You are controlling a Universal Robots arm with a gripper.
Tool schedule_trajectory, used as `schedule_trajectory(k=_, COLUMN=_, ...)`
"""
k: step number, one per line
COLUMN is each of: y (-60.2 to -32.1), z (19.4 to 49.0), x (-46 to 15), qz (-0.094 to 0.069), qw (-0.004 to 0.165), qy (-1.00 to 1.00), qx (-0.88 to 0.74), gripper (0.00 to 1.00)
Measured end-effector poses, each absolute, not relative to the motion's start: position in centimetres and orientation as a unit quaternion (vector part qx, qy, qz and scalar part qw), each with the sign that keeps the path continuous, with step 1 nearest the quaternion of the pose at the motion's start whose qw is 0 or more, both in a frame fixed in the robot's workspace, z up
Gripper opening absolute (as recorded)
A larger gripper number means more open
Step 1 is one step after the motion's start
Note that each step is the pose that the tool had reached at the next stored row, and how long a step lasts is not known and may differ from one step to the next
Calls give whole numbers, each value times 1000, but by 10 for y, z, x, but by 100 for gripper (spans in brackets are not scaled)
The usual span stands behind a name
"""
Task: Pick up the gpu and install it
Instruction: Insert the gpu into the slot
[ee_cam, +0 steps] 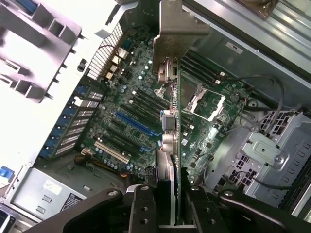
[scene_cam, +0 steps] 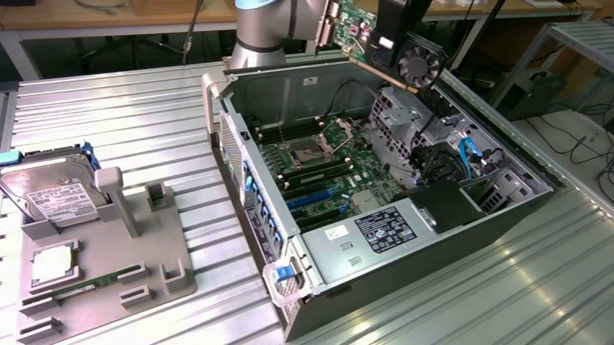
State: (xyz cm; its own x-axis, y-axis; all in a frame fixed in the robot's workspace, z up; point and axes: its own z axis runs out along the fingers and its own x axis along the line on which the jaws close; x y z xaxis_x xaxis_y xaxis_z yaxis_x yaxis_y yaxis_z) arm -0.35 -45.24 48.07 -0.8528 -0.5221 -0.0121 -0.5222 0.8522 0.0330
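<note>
Exterior view: gpu (scene_cam: 351, 27) hangs tilted in the gripper (scene_cam: 390, 44) above the far side of the open case (scene_cam: 273, 90), clear of the motherboard (scene_cam: 331, 169); wrist view: gripper clamped on the gpu's edge, card edge-on over the motherboard.

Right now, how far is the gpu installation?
Done: the gpu is picked up, clamped in the fingers. In hand: it hangs above the open case. Left: seating it; the blue slot on the motherboard is empty.
</note>
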Motion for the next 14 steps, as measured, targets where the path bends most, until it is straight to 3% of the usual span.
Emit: schedule_trajectory(k=14, y=-452, z=481, x=-4, qz=18, qw=0, qy=942, qx=-334, gripper=28)
